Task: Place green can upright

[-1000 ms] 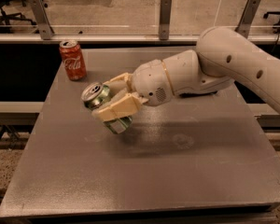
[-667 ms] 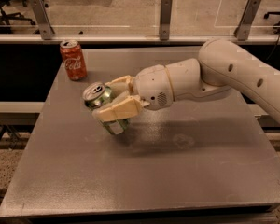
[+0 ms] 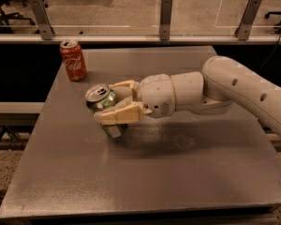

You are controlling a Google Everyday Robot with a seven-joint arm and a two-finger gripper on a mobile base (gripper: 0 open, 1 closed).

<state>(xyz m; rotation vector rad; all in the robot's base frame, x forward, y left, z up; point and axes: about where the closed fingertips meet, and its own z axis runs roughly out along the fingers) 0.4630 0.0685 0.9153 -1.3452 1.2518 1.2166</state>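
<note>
In the camera view, the gripper (image 3: 106,102) sits left of the worktop's (image 3: 178,182) middle. Its fingers (image 3: 124,114) are clamped on the green can (image 3: 99,94) from both sides. The can is tilted, with its pull-tab end up and leaning toward the left edge and its base low over the surface. A red can (image 3: 73,60) stands upright near the far-left corner, well apart.

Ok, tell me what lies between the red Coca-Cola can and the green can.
Only bare table, seen in the camera view. The red Coca-Cola can stands back left; the gripper, left of centre, grips the tilted green can.
</note>
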